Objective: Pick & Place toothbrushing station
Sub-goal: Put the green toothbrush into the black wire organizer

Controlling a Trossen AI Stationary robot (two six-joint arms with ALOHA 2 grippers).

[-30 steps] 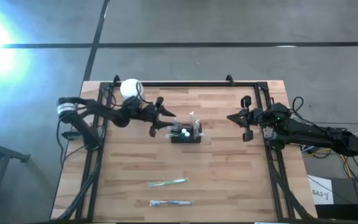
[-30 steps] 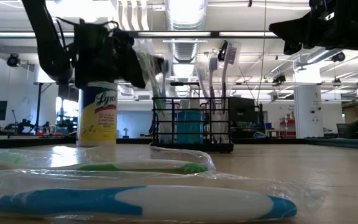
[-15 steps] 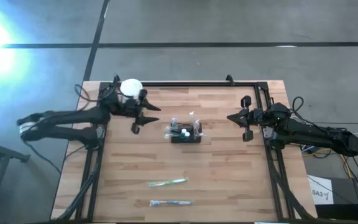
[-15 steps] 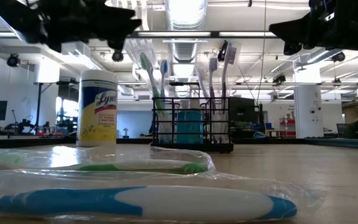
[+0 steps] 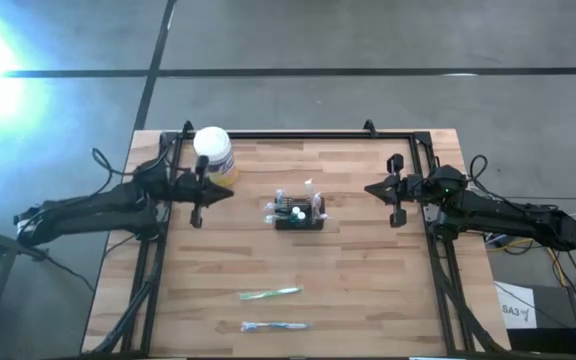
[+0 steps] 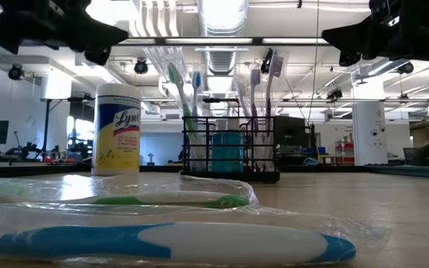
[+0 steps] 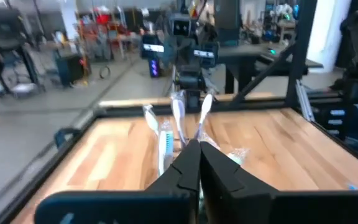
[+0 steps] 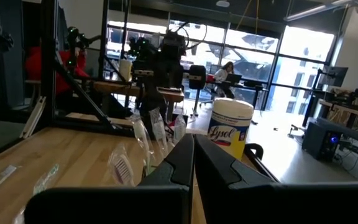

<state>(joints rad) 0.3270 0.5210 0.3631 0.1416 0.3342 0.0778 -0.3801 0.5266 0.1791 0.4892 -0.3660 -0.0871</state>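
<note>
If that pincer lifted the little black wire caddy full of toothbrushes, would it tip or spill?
The wire caddy probably feels stiff and light. The toothbrushes rise well above its rim, so it may be top-heavy, and they could lean or rattle if it tilts. Its flat base looks stable on the table.

A grey concrete floor (image 5: 298, 40) with dark seams surrounds the light wooden-plank table (image 5: 368, 280). Bright ceiling strip lights (image 6: 218, 11) and tall windows (image 8: 297, 62) illuminate the workshop.

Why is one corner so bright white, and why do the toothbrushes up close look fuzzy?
High view: glare washes out the floor at the upper left. Low view: the blue toothbrush and green toothbrush lie very near the lens in shiny wrappers, so they blur, while the caddy farther back looks sharper. Left wrist view: everything is a bit smeared.
</note>
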